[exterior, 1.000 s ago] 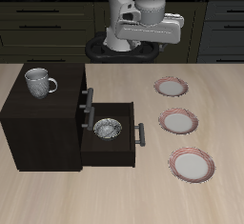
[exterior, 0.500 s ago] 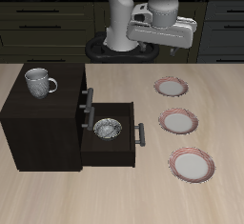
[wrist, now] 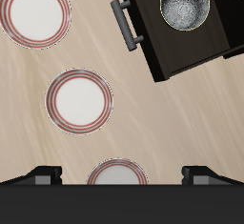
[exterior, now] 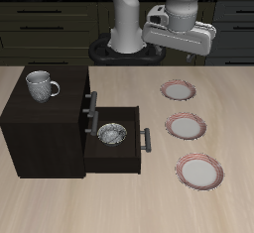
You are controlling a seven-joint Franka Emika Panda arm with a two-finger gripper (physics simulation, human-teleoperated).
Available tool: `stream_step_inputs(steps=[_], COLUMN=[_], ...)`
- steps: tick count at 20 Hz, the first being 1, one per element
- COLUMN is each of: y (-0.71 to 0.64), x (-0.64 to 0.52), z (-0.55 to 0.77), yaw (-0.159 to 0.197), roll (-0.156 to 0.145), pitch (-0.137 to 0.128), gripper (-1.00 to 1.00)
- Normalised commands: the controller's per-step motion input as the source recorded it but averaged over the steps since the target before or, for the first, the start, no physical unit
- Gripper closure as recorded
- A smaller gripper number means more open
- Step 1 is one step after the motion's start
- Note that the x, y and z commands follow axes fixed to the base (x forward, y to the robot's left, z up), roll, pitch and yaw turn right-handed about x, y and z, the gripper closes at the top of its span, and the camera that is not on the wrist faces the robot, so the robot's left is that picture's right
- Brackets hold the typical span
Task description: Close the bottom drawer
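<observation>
The dark brown cabinet (exterior: 45, 128) stands on the table with its bottom drawer (exterior: 117, 150) pulled out. The drawer has a dark grey bar handle (exterior: 146, 140) and holds a metal bowl (exterior: 111, 134). The drawer above it (exterior: 89, 106) is closed. My gripper (exterior: 182, 41) hangs high above the table, behind the plates and well away from the drawer. In the wrist view the drawer (wrist: 167, 56), its handle (wrist: 126, 25) and the bowl (wrist: 184, 4) show. The gripper (wrist: 122, 175) is open and empty, its fingers (wrist: 43, 175) wide apart.
A metal mug (exterior: 40, 83) stands on the cabinet top. Three red-rimmed plates (exterior: 179, 90), (exterior: 186, 127), (exterior: 198, 170) lie in a row beside the drawer's front. They also show in the wrist view (wrist: 35, 11), (wrist: 80, 99), (wrist: 116, 173).
My gripper has moved sideways over the back of the table, away from the cabinet toward the plates' side. The drawer, bowl and plates have not moved.
</observation>
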Motion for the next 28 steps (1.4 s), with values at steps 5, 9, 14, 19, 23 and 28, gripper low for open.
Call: stream_step_inputs(steps=[5,9,14,19,23,28], y=[0.02,0.03,0.20,0.20,0.02,0.04], x=[0.25,0.20,0.18,0.22,0.22,0.24], z=[-0.03,-0.01,0.00,-0.08,0.00,-0.10], yaw=[-0.155,-0.096,-0.128,-0.159,-0.101,-0.132], roll=[-0.035,-0.039,0.015,0.004,-0.078,0.003], pitch=[0.010,0.001,-0.030,-0.008,-0.037,0.008], gripper=[-1.00,-1.00,-1.00,-1.00,-1.00,-1.00])
